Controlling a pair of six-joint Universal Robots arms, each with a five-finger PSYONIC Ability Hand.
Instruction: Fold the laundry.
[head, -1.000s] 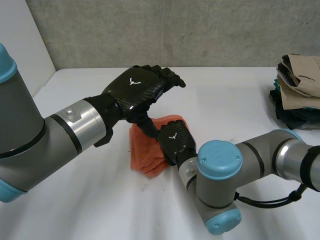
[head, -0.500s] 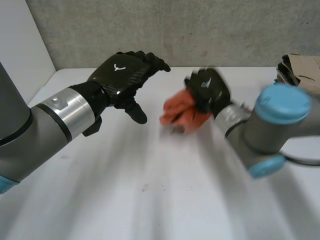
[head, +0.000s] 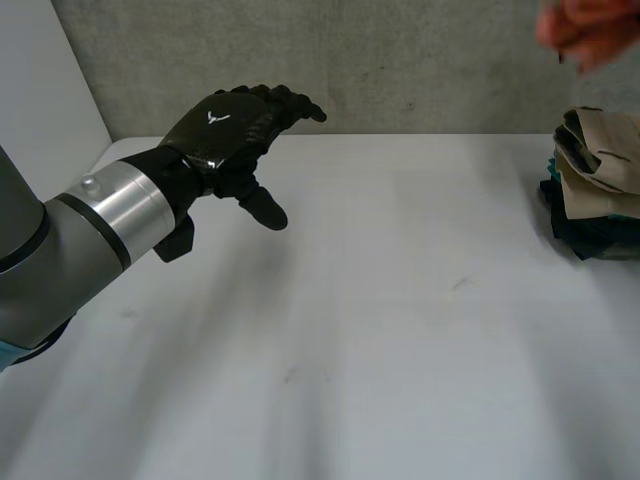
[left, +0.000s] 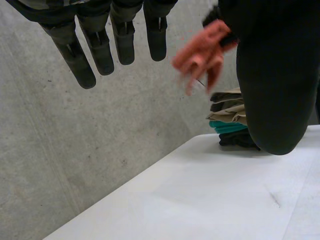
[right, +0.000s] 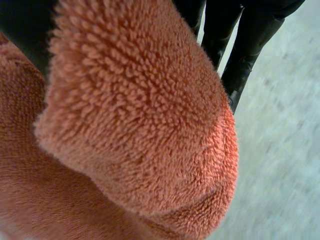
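Aloft | right hand (right: 245, 40) clamps orange towel (right: 135, 125) (above folded stack (head: 600, 180)) | left hand (head: 230, 125) relaxed, fingers apart

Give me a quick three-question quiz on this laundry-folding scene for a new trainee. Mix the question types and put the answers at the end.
1. True or false: the left hand is gripping the orange towel.
2. Multiple choice: where is the stack of folded clothes? A) under the left hand. B) at the right side of the table. C) in the middle of the table.
3. Fill in: the orange towel is held up in the air by the ___ hand.

Key
1. False. The left hand is open, fingers straight, and holds nothing.
2. B.
3. Right. The right hand is closed on the towel, above the stack.
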